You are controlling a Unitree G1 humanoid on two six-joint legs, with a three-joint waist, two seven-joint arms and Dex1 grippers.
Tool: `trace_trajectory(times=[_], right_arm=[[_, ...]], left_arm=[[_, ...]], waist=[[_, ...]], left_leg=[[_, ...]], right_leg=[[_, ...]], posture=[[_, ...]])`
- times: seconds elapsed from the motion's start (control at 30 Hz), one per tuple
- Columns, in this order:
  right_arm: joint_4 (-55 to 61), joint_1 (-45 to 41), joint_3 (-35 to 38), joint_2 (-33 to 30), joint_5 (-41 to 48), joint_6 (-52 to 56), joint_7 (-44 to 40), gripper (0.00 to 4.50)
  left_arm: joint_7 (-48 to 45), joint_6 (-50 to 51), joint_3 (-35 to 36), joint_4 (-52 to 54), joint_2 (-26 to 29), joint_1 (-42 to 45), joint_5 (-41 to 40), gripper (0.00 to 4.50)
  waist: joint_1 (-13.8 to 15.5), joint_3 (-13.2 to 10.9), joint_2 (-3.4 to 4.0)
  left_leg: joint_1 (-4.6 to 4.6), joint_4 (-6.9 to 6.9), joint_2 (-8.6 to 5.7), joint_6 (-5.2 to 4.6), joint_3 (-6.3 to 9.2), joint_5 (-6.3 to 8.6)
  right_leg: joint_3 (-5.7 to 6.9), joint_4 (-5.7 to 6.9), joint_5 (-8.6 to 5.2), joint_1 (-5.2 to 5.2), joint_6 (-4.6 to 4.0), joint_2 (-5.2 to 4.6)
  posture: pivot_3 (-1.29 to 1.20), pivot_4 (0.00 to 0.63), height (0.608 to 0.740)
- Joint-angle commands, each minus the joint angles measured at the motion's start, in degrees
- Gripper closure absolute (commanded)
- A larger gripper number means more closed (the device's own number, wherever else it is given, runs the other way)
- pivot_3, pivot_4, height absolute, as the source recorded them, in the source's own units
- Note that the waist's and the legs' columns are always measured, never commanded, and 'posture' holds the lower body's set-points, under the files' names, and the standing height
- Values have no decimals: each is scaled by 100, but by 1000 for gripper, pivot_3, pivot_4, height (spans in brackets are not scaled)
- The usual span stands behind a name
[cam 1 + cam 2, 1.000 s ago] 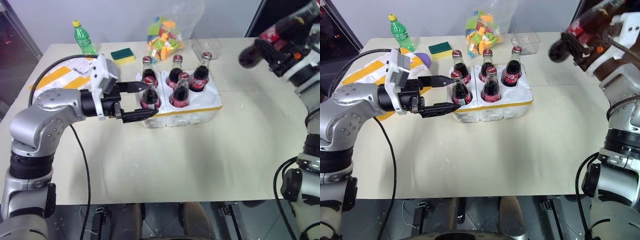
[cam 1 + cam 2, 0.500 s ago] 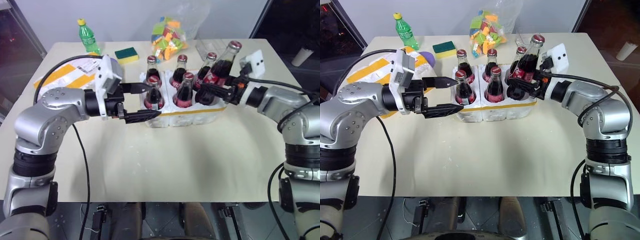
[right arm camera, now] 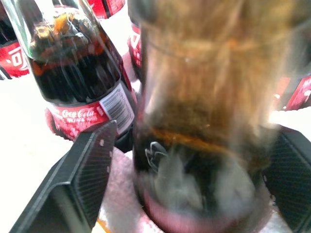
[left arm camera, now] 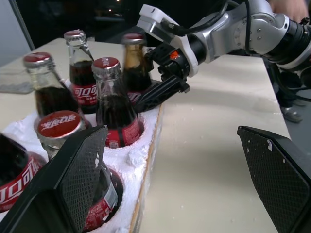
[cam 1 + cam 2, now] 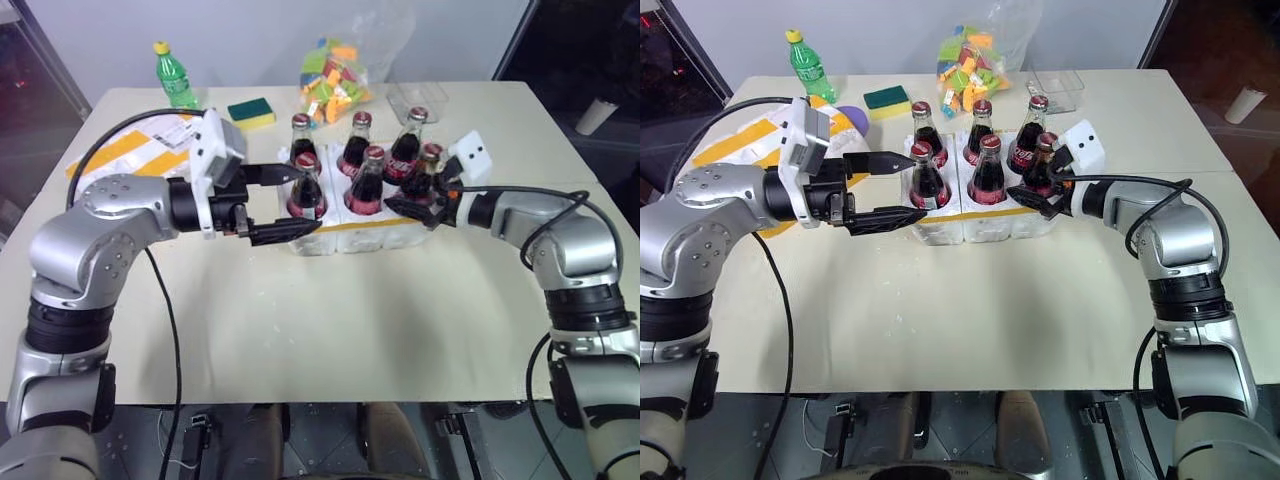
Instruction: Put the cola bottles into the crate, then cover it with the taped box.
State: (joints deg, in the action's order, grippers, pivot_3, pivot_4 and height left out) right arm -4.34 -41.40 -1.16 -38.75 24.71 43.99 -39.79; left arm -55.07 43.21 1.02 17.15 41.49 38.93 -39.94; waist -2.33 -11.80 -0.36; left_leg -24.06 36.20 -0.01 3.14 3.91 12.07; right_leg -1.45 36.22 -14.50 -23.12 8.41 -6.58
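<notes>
Six cola bottles (image 5: 365, 168) are seen upright in the wells of the crate (image 5: 372, 228) at mid-table; the sixth bottle (image 5: 424, 172) is seated in the near right well, flanked by the right gripper (image 5: 418, 200), whose fingers are parted beside it, apparently to release it; the left gripper (image 5: 288, 203) is held wide apart around the crate's left end, likely as a steadying guard; the taped box (image 5: 130, 150) lies behind the left arm, not yet used.

Six bottles (image 5: 366, 181) stand in the crate (image 5: 395, 222) at the table's (image 5: 380, 320) middle; the taped box (image 5: 130, 150) lies near the left edge.
</notes>
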Motion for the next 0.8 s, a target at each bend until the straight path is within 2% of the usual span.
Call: trace_trajectory(times=[0.03,0.13,0.2,0.3,0.47,0.57,0.67,0.8], right_arm=[[643,-122,705,-479,416,457,-212,92],[1080,-182,1317,-1015,922,914,-479,92],[1181,-212,1783,-1467,1233,1154,-705,92],[1223,-102,2402,-2116,1596,1375,-1081,92],[1858,745,2918,-2558,2004,1418,-1676,92],[2376,1253,3135,-2428,2343,1379,-1810,92],[2657,1601,3192,-2366,2514,1293,-1879,92],[2927,1909,3387,-2412,2847,1283,-2069,92]], left_arm=[[117,-114,339,196,215,-144,84,0],[356,-107,764,296,411,-374,95,0],[569,-273,1019,342,681,-669,425,0],[862,-828,1244,238,1304,-1370,1412,0],[1615,-1970,1421,-463,2211,-2854,3368,0],[2273,-1813,1681,-813,2206,-3449,3965,0],[2707,-2126,1561,-1109,2231,-3805,4582,0],[3155,-2628,1044,-1809,2102,-3524,5152,0]], waist=[[28,-2,2],[79,-4,2],[114,-4,2],[110,-5,3],[110,-3,0],[119,-3,2],[141,-2,0],[204,0,-5]], left_leg=[[-1,-1,0,0,2,0],[-33,-2,0,0,3,0],[-33,-7,0,-4,3,2],[-30,-21,1,-6,-1,4],[-19,-19,3,-5,-9,4],[-19,-14,4,-5,-19,4],[-22,-7,4,-5,-19,4],[-23,-6,3,-4,-18,5]], right_leg=[[0,1,0,-2,0,0],[0,1,0,-32,1,0],[2,1,0,-35,0,0],[2,-2,-2,-40,-2,0],[0,-9,-12,-29,-22,0],[-5,-9,-13,-30,-23,-9],[-4,-9,-12,-30,-23,-10],[-3,-11,-12,-28,-24,-11]], posture=[[0,150,739],[0,150,739],[0,150,739],[0,150,739],[0,150,739],[0,150,739],[0,150,739],[0,150,739]])
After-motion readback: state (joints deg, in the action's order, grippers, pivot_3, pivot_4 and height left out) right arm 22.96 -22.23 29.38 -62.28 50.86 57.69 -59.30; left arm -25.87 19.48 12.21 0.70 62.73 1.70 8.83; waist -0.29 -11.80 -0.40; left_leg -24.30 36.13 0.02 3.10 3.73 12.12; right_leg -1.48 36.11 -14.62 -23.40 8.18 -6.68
